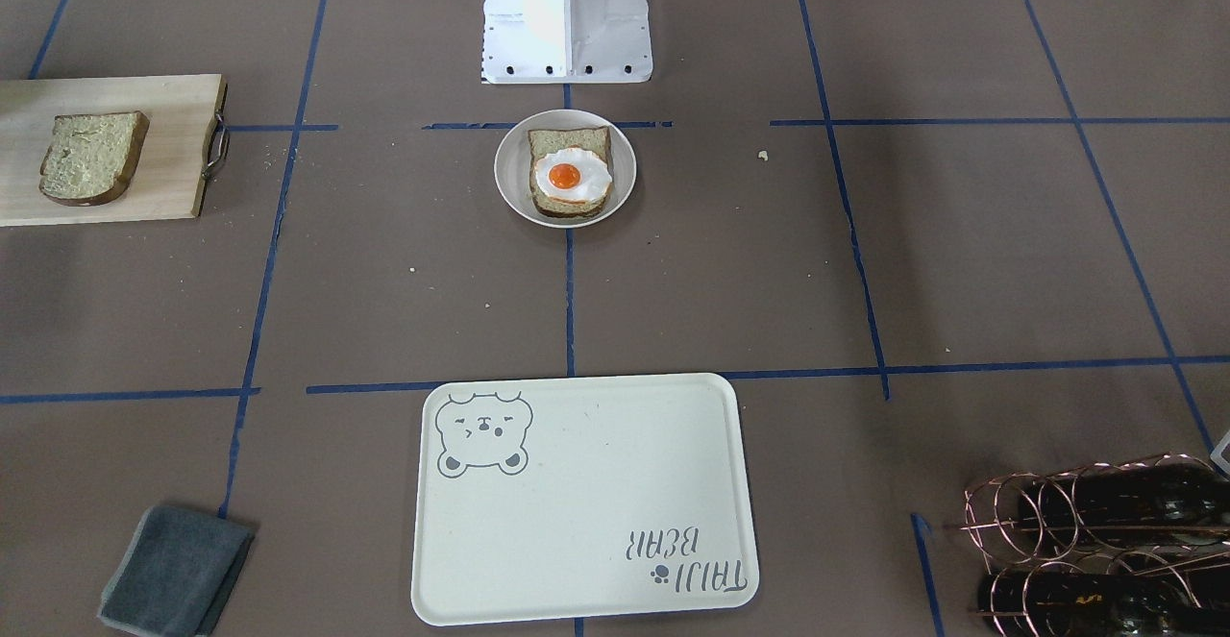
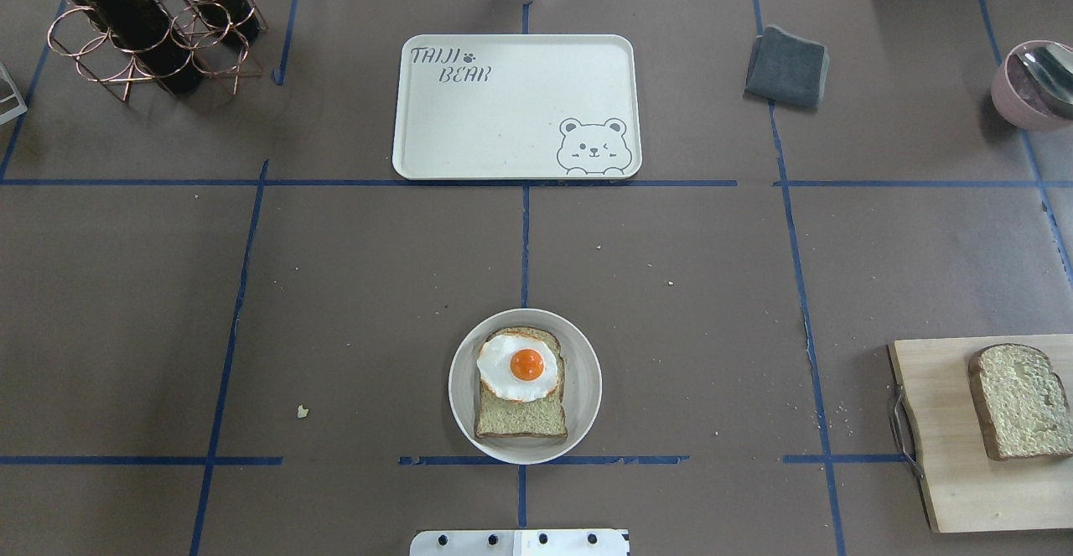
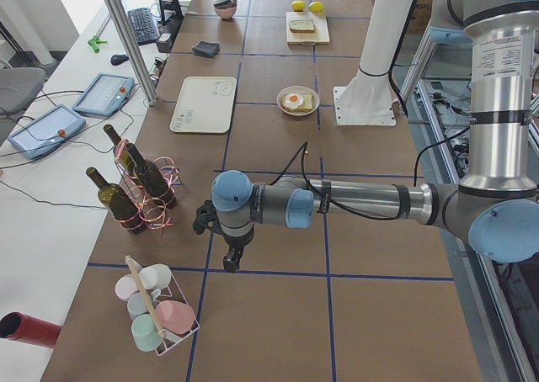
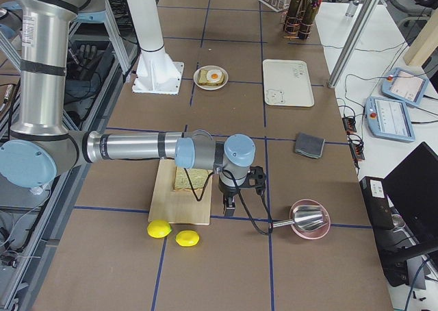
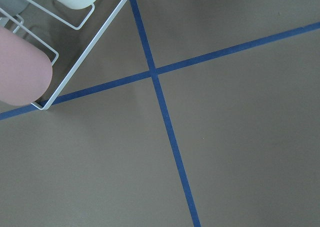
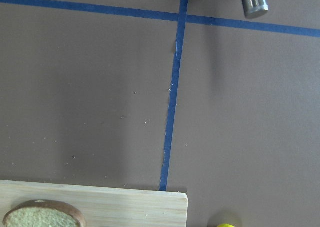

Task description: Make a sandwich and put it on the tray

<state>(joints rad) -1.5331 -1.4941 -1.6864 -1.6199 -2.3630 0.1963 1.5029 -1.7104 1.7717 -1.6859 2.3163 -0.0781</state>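
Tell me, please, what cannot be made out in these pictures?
Left hand: shows only small in the exterior left view; open or shut cannot be told.
Right hand: likewise, only in the exterior right view.
Loose bread slice: cut off by the right wrist view's bottom edge.
Plated bread slice: partly hidden under the egg in the overhead view.

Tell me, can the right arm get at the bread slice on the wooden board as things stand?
Probably yes. The right gripper hangs just beside the wooden board, close to the bread slice, and nothing lies on top of the slice.
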